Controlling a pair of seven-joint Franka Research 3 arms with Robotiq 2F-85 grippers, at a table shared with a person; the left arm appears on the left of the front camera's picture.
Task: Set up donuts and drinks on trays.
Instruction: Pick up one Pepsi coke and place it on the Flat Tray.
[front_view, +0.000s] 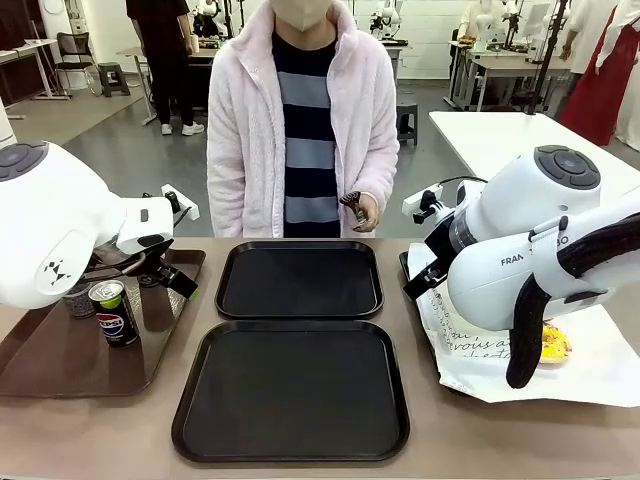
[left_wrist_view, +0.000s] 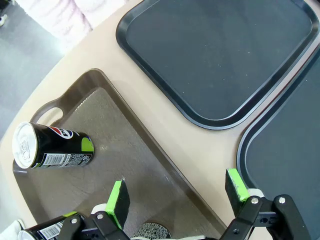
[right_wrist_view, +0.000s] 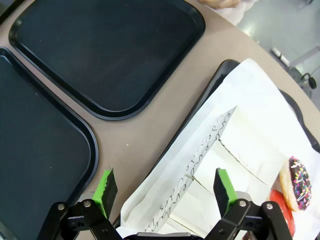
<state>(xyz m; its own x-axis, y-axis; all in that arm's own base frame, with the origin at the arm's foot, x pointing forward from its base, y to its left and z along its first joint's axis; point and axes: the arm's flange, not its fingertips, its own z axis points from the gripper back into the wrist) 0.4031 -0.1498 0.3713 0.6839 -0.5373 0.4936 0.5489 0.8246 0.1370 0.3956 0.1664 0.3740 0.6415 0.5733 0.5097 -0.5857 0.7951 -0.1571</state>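
Hovers over the brown tray (left_wrist_view: 150, 145) with left claw (left_wrist_view: 176, 191) spread wide, holding nothing. Finds the Pepsi can (left_wrist_view: 52, 146) up-left of it in the left wrist view, apart, upright on that tray. Sits nearer this arm than the right.

Reaching in from the left with the left end effector (left_wrist_view: 176, 192) spread wide, nothing between its green pads (left_wrist_view: 118, 200), tilted down and forward. Reaching in from the right with the right end effector (right_wrist_view: 165, 186) equally wide and bare. Bent at both elbows, angled downward at both wrists.
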